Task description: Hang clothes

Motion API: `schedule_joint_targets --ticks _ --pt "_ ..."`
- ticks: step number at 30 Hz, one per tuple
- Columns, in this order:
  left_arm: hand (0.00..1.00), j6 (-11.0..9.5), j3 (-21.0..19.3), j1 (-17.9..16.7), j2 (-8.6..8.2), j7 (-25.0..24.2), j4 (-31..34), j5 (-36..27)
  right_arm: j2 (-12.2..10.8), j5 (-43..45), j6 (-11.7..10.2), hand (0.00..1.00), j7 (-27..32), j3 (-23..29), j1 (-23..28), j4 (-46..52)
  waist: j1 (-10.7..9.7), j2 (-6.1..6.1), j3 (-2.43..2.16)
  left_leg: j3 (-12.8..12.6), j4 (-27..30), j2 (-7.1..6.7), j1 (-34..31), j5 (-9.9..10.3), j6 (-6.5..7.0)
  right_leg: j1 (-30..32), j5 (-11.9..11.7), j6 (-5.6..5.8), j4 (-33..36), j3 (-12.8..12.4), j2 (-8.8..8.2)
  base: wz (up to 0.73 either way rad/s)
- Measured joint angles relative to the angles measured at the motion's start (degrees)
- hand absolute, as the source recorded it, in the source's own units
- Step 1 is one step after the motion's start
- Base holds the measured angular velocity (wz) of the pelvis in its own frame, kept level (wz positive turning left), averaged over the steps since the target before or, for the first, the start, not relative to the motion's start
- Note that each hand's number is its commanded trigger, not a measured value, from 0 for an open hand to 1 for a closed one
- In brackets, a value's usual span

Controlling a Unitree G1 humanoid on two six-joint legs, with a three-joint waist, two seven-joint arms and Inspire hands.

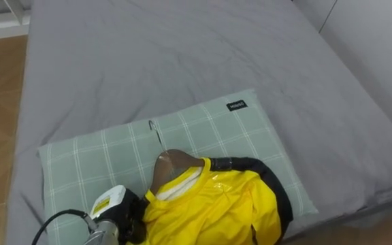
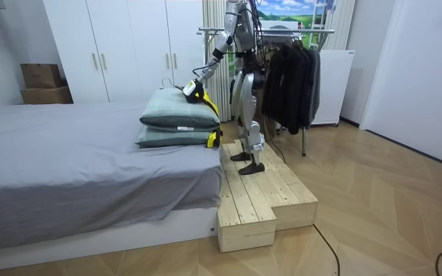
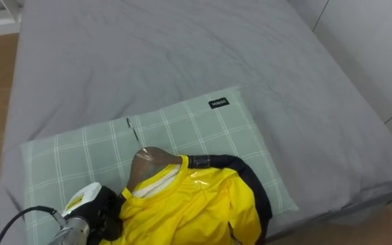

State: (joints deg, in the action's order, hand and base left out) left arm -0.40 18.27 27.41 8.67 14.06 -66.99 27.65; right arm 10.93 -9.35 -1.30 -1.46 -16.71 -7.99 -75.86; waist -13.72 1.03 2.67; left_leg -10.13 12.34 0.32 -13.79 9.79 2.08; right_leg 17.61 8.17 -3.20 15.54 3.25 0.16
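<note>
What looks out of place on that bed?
The shirt, on its hanger, lies flat on the pillow instead of hanging. The left hand is at its shoulder. Nothing looks damaged.

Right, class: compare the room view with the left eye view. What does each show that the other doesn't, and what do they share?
Room view: the robot stands on a wooden platform beside the bed, with a rack of dark clothes next to it and white wardrobes. Left eye view: the hanger's metal hook and a small dark label on the pillow. Shared: bed, pillow, the yellow garment and the left hand at it.
</note>
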Motion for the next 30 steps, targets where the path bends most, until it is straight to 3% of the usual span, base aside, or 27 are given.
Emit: schedule_joint_targets --ticks 7,10,11,12,20,23,26,30 --pt "1.0 -0.34 -0.06 -2.51 -0.29 -1.47 0.36 -1.19 0.03 -0.76 -0.01 0.0 -0.82 0.11 1.2 -0.21 -0.04 -0.08 -0.17 -0.29 -1.22 -0.14 3.43 -0.11 0.13 -3.38 0.03 0.07 -1.29 -0.3 0.06 -0.01" --pt "1.0 -0.34 -0.03 -3.73 -0.52 -2.2 1.81 -1.06 0.03 -1.7 0.04 0.0 -1.52 0.69 2.09 -0.44 -0.03 -0.14 -0.84 -0.27 -1.5 -0.09 4.54 -0.11 0.13 -4.93 -0.03 0.16 -2.01 0.03 0.04 0.09" --pt "1.0 -0.27 -0.04 -4.61 -0.52 -2.29 2.44 -0.87 0.06 -1.84 -0.07 0.0 -1.96 1.07 2.67 -0.48 -0.18 -0.15 -1.4 -0.21 -1.59 -0.09 5.15 -0.11 0.13 -5.74 -0.02 0.18 -2.43 0.08 0.03 0.04" --pt "1.0 -0.26 -0.03 -5.26 -0.63 -2.29 3.34 -0.5 0.12 -1.94 -0.11 0.0 -2.47 1.48 3.12 -0.47 -0.15 -0.16 -1.51 -0.22 -1.72 -0.09 6.0 -0.11 0.13 -6.74 -0.01 0.18 -2.89 0.07 0.04 0.0" --pt "1.0 -0.4 -0.13 -7.51 -0.51 -1.78 8.12 -0.94 0.46 -2.11 -0.09 0.0 -3.59 3.05 4.39 -0.76 0.22 0.04 -1.64 -0.19 -2.13 -0.09 9.89 -0.1 0.13 -10.57 0.09 0.34 -3.37 0.02 0.02 0.0" --pt "1.0 -0.39 -0.15 -8.85 -0.31 -1.78 9.82 -1.03 0.63 -2.27 -0.09 0.0 -3.73 5.27 5.98 -0.62 0.17 0.46 -1.94 0.0 -2.47 -0.09 11.69 -0.1 0.13 -12.58 0.07 0.4 -3.94 -0.01 0.13 0.03" --pt "1.0 -0.37 -0.16 -10.24 0.4 -1.78 14.74 -0.93 1.17 -1.72 -0.08 0.0 -3.71 6.85 7.79 0.03 0.31 1.08 -2.36 0.0 -2.79 -0.11 12.41 -0.1 0.13 -13.04 0.09 0.47 -3.75 -0.01 0.07 0.0" --pt "1.0 -0.4 -0.11 -12.47 1.4 -1.78 22.33 0.18 2.0 0.02 -0.04 0.0 -4.03 6.85 9.6 -0.45 0.17 1.01 -2.34 0.0 -2.95 -0.19 14.52 -0.1 0.13 -15.16 0.24 0.68 -3.82 -0.01 0.02 0.0"
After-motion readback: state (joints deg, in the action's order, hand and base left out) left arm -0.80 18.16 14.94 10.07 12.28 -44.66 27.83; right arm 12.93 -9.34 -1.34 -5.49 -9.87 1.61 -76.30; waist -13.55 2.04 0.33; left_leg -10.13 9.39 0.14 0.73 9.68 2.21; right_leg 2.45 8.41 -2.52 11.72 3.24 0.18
